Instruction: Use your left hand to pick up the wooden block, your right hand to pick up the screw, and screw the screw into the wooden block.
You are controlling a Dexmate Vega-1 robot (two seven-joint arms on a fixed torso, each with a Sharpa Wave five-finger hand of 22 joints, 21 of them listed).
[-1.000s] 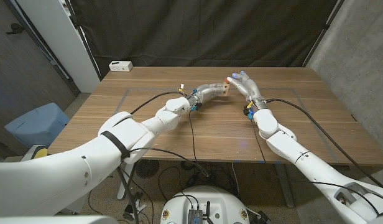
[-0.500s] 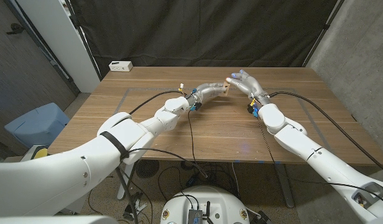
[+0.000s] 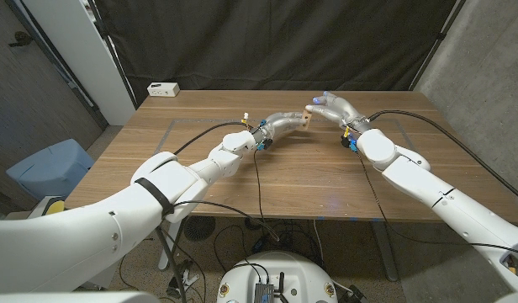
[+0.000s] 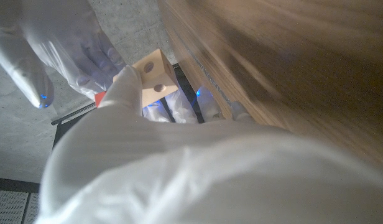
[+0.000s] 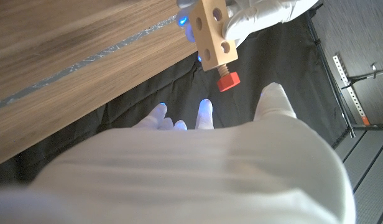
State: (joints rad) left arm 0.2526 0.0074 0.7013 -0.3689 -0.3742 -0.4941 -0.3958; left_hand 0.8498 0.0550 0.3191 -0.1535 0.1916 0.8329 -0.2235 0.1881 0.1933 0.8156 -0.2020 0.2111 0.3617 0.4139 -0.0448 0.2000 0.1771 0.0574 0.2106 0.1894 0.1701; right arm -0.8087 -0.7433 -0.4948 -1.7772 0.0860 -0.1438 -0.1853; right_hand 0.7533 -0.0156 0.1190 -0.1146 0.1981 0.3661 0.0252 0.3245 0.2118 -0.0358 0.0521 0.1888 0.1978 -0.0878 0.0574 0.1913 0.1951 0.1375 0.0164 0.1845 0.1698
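Note:
My left hand point(image 3: 284, 122) holds the pale wooden block point(image 3: 306, 118) up above the table's far middle. The block point(image 5: 213, 31) has round holes, and the screw point(image 5: 227, 81) sticks out of one face by its short thread, red head outward. My right hand point(image 3: 330, 108) hovers just beside the block, fingers curved toward it. In the right wrist view its fingertips point(image 5: 204, 109) are spread below the red head with a gap and touch nothing. The left wrist view shows the block point(image 4: 155, 78) above my left hand point(image 4: 148, 162), with the right hand point(image 4: 61, 43) close by.
A small white box point(image 3: 163, 88) lies at the table's point(image 3: 242, 181) far left corner. A blue bin point(image 3: 49, 168) stands on the floor off the left edge. Cables run along both forearms. A black curtain hangs behind the table.
My right forearm has swung and rolled, and the right hand has turned from fingers raised to curved over beside the block. The left hand and block stayed put.

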